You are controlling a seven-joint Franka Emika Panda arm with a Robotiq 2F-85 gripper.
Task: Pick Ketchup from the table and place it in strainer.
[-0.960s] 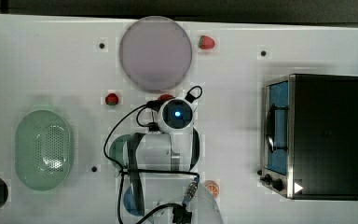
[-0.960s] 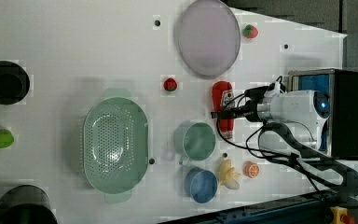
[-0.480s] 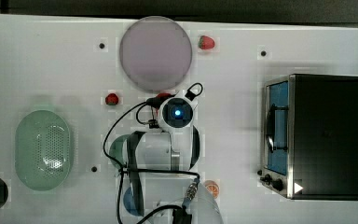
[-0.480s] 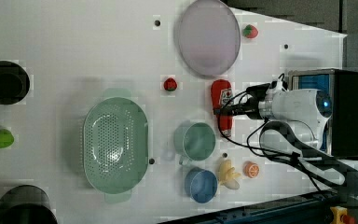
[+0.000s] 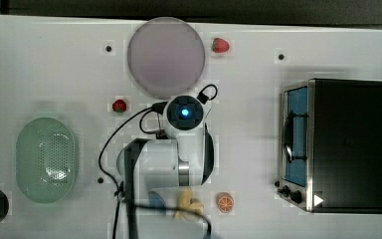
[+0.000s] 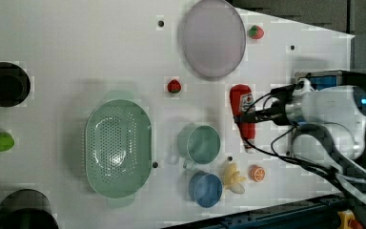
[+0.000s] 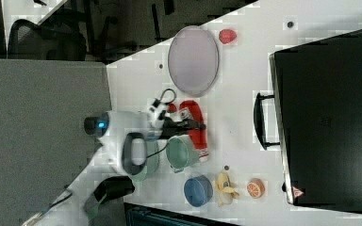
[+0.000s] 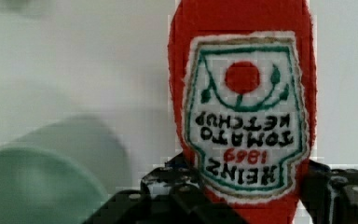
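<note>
The Ketchup (image 6: 240, 100) is a red bottle with a white label, held above the white table between the purple plate and the green cup. My gripper (image 6: 246, 116) comes in from the left view's right and is shut across the bottle's lower body. Close up, the Ketchup (image 8: 242, 116) sits between the black fingers (image 8: 168, 189), which press on both of its sides. From the other side the Ketchup (image 7: 195, 123) is under my gripper (image 7: 194, 126). The strainer (image 6: 118, 148), a pale mint oval basket, stands empty at the left view's left; it is also visible from above as the strainer (image 5: 45, 159).
A green cup (image 6: 200, 143) sits just beside the Ketchup, with a blue cup (image 6: 205, 188), a banana (image 6: 233, 175) and an orange slice (image 6: 256, 172) nearby. A purple plate (image 6: 212, 38), a strawberry (image 6: 255, 32), a small red piece (image 6: 173, 86) and a black oven (image 5: 345, 144) also stand on the table.
The jaws have gone from wide open to shut on the Ketchup bottle. The arm and the bottle have moved up.
</note>
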